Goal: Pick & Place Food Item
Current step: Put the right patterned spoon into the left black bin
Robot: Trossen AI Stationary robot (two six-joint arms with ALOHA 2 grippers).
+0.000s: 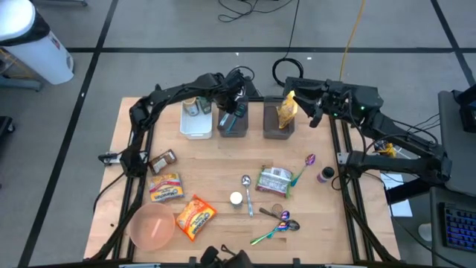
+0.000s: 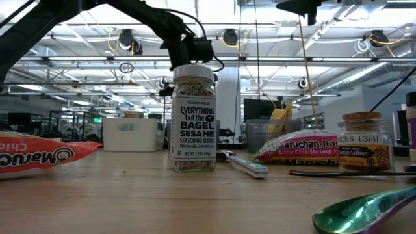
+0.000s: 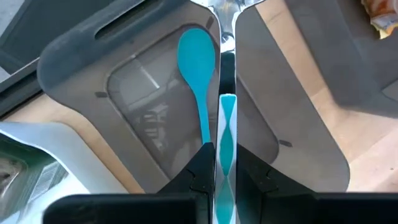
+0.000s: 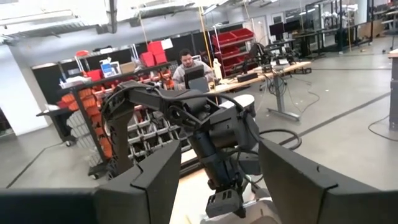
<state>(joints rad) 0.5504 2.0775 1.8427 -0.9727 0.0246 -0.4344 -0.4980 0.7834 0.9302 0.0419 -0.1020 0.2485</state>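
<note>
A: Starting left of the middle bin point(image 1: 232, 123), what is the left arm doing?

B: It is reaching in from the table's point(image 1: 223, 182) left edge, and the left claw point(image 1: 236, 104) is hanging over that bin, pinching a silver spoon point(image 3: 200, 74) tight by its white-and-teal handle, holding it roughly level. The white bin point(image 1: 195, 119) just left of it is holding a packet already.

A: And right of the middle bin?

B: The right claw point(image 1: 299, 104) is hovering above the right bin point(image 1: 279, 119), fingers spread fairly wide; it is gripping nothing that I can make out. The yellow snack bag point(image 1: 286, 109), the food item, is standing upright in that bin, just beside the claw. The arm is stretching in from the table's right side, with its wrist camera facing level into the room.

A: How should this step go?

B: In my judgement, the right claw should be rising straight up, fingers wide, so it is not snagging the bag's top and tipping it. The left one should be lowering the spoon gently, clear of the bin's wall.
</note>
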